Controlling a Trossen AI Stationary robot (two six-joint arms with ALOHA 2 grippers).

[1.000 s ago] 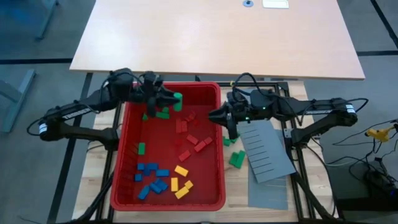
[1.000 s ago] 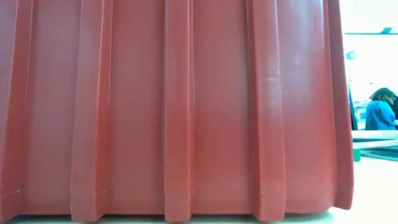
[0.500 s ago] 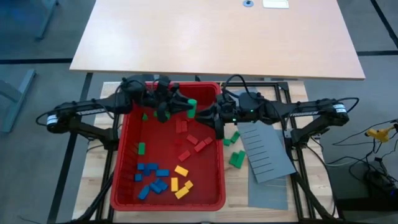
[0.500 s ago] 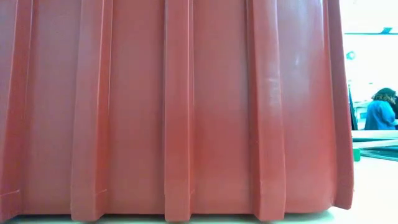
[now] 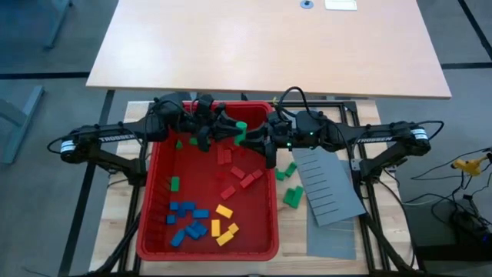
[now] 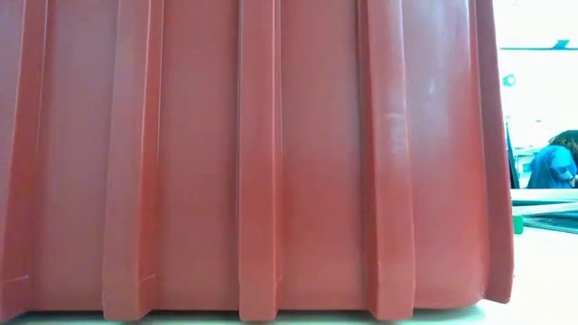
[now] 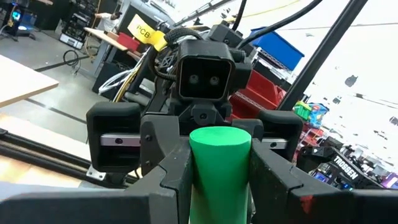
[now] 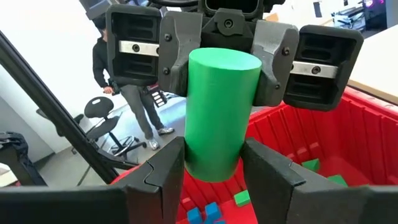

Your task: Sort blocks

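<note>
- The left gripper (image 5: 227, 129) is seen over the far end of the red bin (image 5: 154, 192), reaching in from the left side of the high view.
- A green cylinder (image 5: 241, 128) is pinched between the left fingers (image 7: 171, 177); in the left wrist view it's squeezed on both sides, standing upright.
- The right gripper (image 5: 254, 138) is met nose to nose with the left one, right at the same cylinder. In the right wrist view (image 8: 221, 112) the right fingers (image 8: 158, 171) are pressed against the lower part of it too, so it's clamped from both ends.
- Inside the bin the blocks are laid out in loose groups: green ones (image 5: 174, 183) by the left wall, red ones (image 5: 231, 173) in the middle, blue ones (image 5: 187, 219) at the near left, yellow ones (image 5: 224, 223) just beside the blue.
- A few more green blocks (image 5: 291, 195) are found outside the bin on the wooden table (image 5: 296, 231), between the bin's right wall and the grey slotted panel (image 5: 327, 187).
- The low view is almost fully filled by the bin's ribbed wall (image 6: 253, 162); a person in blue (image 6: 551, 167) is glimpsed far off at the right edge.
</note>
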